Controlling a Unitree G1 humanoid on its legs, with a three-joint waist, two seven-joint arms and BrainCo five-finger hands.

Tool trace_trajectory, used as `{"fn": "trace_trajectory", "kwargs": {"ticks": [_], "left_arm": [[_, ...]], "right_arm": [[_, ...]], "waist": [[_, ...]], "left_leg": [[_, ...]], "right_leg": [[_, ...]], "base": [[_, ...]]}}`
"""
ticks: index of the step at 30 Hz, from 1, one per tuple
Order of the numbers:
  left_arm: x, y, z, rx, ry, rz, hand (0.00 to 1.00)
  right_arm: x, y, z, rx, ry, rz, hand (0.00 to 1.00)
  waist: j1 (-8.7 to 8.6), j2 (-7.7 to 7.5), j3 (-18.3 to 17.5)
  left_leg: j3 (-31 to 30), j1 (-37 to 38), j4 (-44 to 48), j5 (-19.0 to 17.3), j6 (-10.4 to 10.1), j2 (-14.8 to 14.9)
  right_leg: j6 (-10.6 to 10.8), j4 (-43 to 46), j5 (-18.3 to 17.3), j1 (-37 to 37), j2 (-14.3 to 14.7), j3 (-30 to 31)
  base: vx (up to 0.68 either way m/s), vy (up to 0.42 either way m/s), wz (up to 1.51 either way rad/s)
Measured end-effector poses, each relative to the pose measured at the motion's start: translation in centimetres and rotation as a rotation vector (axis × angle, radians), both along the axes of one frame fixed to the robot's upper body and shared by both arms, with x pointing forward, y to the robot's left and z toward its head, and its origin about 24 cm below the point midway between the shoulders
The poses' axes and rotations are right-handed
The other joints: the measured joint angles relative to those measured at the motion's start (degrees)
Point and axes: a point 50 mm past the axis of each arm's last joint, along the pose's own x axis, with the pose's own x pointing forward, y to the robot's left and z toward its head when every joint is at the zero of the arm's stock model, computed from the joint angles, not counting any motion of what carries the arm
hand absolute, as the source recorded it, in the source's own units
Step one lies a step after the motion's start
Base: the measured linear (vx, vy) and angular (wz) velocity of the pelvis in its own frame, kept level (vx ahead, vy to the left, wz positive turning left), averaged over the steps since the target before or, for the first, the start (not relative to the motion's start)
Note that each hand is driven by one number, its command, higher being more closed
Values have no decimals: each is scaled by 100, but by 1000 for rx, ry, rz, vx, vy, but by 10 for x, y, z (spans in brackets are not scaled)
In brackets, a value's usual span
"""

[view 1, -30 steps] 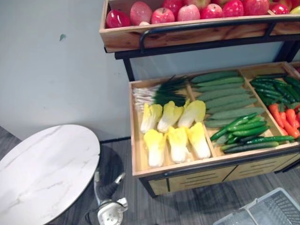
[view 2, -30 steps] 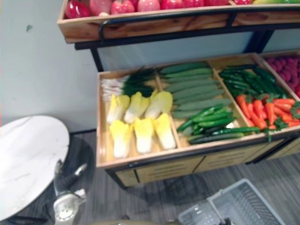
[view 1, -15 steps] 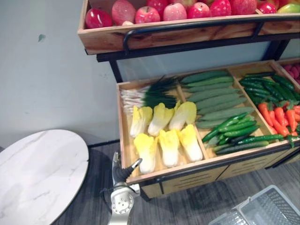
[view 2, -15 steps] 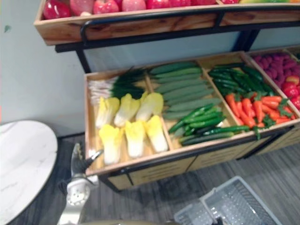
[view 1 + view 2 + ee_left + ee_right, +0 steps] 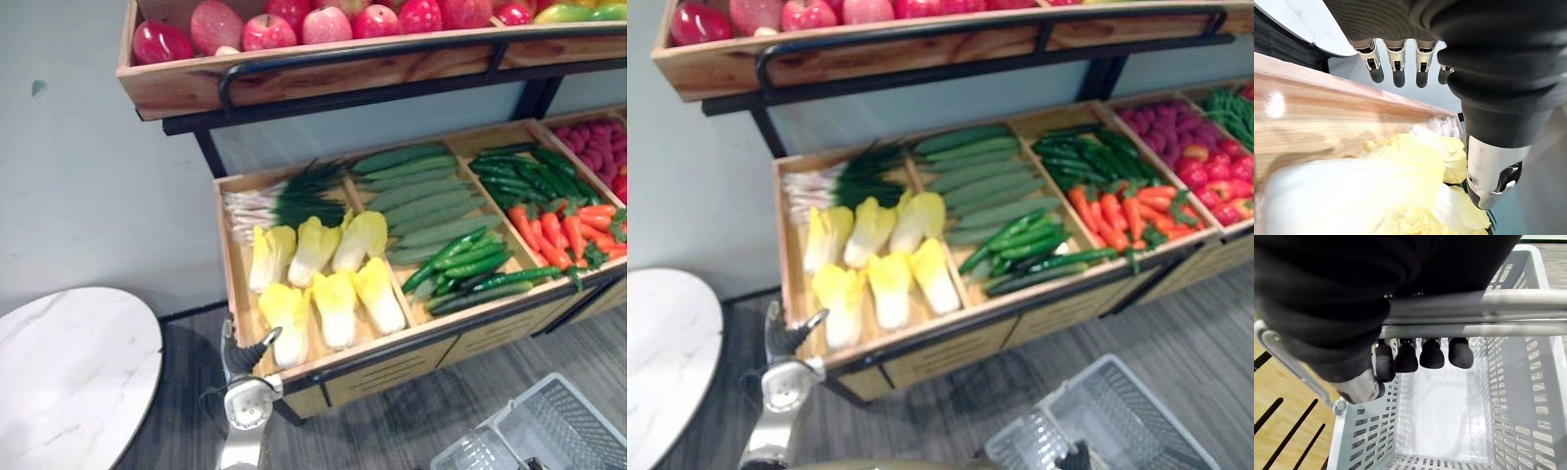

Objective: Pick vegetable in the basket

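Yellow napa cabbages (image 5: 318, 279) lie in two rows in the left compartment of the wooden produce tray (image 5: 257, 340). My left hand (image 5: 245, 356) hovers at the tray's front left corner, just beside the nearest cabbage (image 5: 1376, 196); its fingers (image 5: 1398, 66) are straight, the thumb apart, holding nothing. My right hand (image 5: 1430, 352) is curled round the grey handle (image 5: 1474, 308) of a grey plastic basket (image 5: 563, 426), which hangs low at the right in front of the stand and has nothing inside.
In the same tray, green onions (image 5: 294, 196), cucumbers (image 5: 421, 201), green peppers (image 5: 470, 269) and carrots (image 5: 568, 220). An upper shelf of red apples (image 5: 323, 24) overhangs the back. A round white marble table (image 5: 69, 377) stands at the left.
The camera has swung right, shifting the whole picture left. My left hand has risen and moved from beside the stand to the tray's front left corner. The right hand still holds the basket.
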Motion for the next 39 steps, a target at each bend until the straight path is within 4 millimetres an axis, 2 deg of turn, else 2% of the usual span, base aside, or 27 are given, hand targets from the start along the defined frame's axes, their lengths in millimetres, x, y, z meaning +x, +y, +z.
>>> {"fn": "trace_trajectory", "kwargs": {"ticks": [10,19,24,30,31,39], "left_arm": [[-5,2,-12,20,68,2,0],[-4,8,-11,39,70,63,0],[-3,8,-14,43,79,76,0],[-4,8,-15,52,88,90,0],[-3,8,-14,56,83,96,0],[-2,3,-13,81,79,76,0]], "right_arm": [[1,1,2,-10,-9,17,100],[8,2,3,-21,-27,40,100],[9,1,4,-29,-33,42,100],[11,-2,6,-41,-44,45,100],[12,-3,6,-43,-48,46,100],[13,-1,7,-51,-55,54,100]], "waist": [[-20,34,-15],[-21,75,-29],[-31,69,23],[-42,178,40],[-34,186,44],[-30,194,41]], "left_leg": [[64,-136,1,1,2,-10],[89,-169,2,-15,-22,-3],[174,-168,2,-30,-40,19],[283,-232,2,-49,-64,36],[283,-267,2,-46,-61,49],[302,-261,3,-46,-64,87]], "right_leg": [[-12,-6,16,-168,-1,49],[-10,-4,17,-228,37,108],[-13,7,18,-284,42,176],[-14,10,19,-434,76,309],[-65,-1,61,-466,93,310],[-62,-1,64,-467,143,313]], "base": [[3,-3,-3],[31,-12,-2],[-20,-12,-7],[-10,-19,-12],[15,-33,-5],[14,-17,-1]]}}
